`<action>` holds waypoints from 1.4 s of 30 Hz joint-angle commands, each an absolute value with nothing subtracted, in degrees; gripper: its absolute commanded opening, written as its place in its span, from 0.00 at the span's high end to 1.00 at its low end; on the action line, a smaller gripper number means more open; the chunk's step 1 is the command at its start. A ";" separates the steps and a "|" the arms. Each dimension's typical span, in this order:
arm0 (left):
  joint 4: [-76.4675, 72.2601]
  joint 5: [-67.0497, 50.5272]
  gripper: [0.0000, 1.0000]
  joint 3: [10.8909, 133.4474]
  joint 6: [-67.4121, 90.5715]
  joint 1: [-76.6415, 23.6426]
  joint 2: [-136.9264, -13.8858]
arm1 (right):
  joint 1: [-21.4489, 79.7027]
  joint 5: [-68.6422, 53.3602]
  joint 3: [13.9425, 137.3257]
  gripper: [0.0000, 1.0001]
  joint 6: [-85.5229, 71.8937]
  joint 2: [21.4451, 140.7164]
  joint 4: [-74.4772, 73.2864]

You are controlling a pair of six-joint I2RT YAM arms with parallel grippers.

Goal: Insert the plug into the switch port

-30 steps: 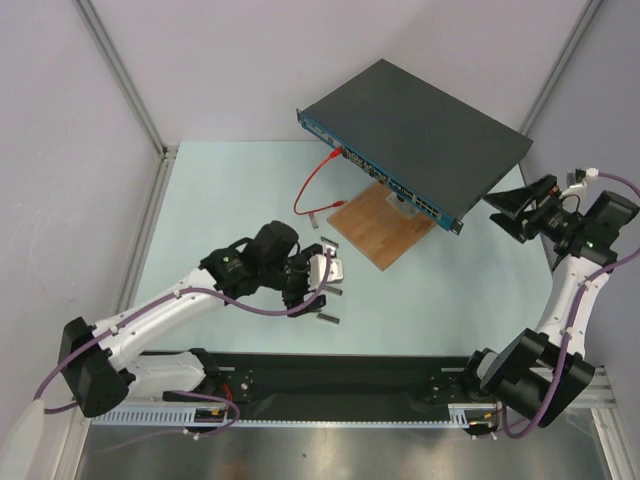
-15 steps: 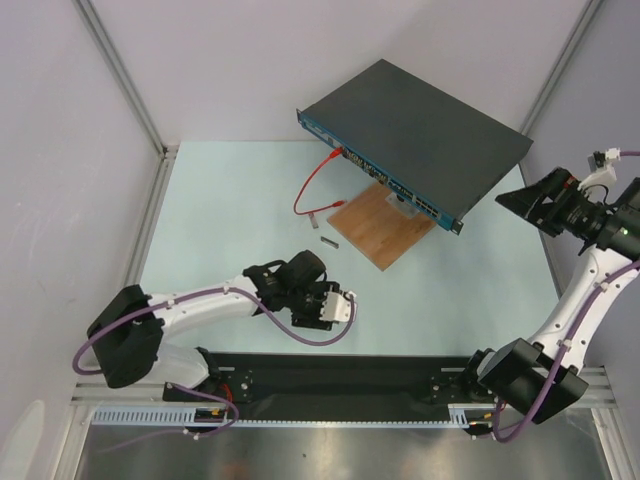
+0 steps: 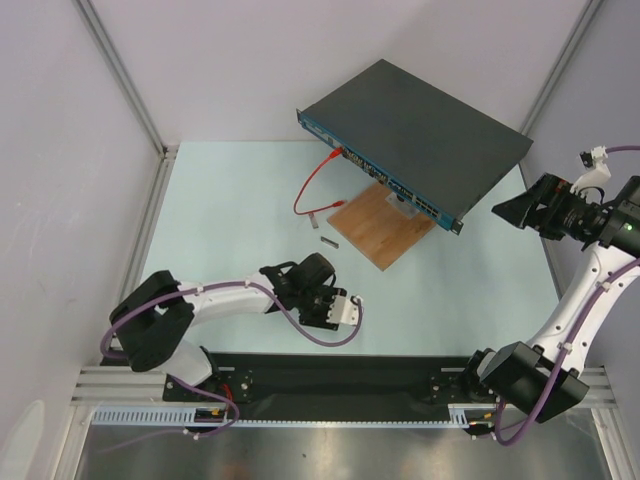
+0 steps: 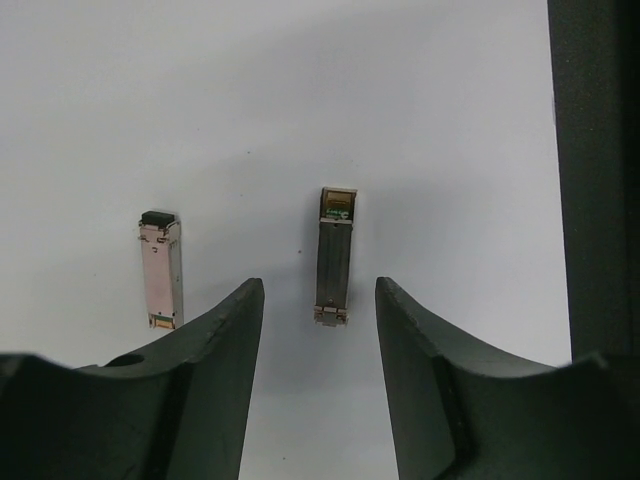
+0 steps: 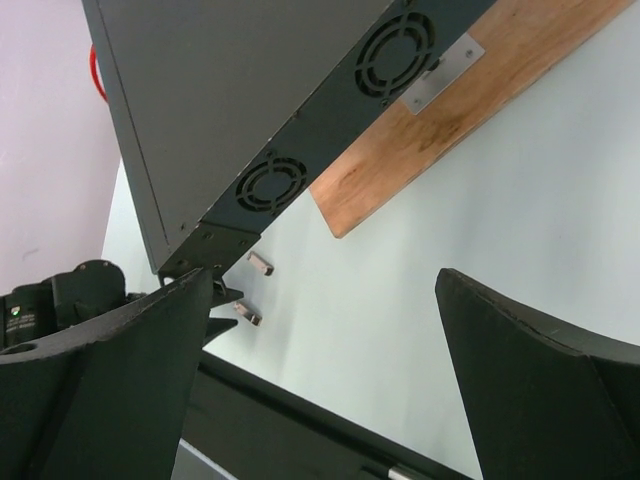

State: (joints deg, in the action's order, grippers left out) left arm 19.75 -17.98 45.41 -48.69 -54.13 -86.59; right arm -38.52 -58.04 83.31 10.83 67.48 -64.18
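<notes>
Table [image 3: 220, 220] with switch [image 3: 420, 130] at its far right; both arms' jaws stand apart and empty.
The switch lies tilted with a board [image 3: 375, 235] under its front edge, its blue face turned left and toward the arms. The right gripper [image 3: 505, 210] hangs just off the switch's right corner, jaws spread wide around nothing. The left gripper [image 4: 320, 287] is low over the table near its near edge, jaws parted and touching nothing. A red cable [image 3: 310, 190] runs from a socket near the left end of the blue face down onto the table. A grey plug [image 4: 334, 255] lies flat in line with the left jaws' gap, one end between the tips; beside it, outside the gap, lies a second plug [image 4: 160, 270], parallel to the first.
</notes>
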 commanded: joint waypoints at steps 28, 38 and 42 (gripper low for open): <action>41.22 -37.17 1.00 61.07 -32.71 -53.27 -75.43 | -25.61 -59.50 88.24 0.12 26.16 55.73 -60.90; 36.40 -54.04 0.99 62.85 -6.38 -47.73 -69.53 | -14.50 -66.34 82.54 0.28 38.04 41.23 -62.48; 30.07 -60.99 1.00 61.70 4.29 -45.79 -69.61 | -15.20 -74.42 79.28 0.27 58.37 34.90 -70.28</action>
State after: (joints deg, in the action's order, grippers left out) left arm 35.99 -51.07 62.13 -8.60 -46.98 -70.72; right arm -14.96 -66.81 81.08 41.45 37.01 -64.14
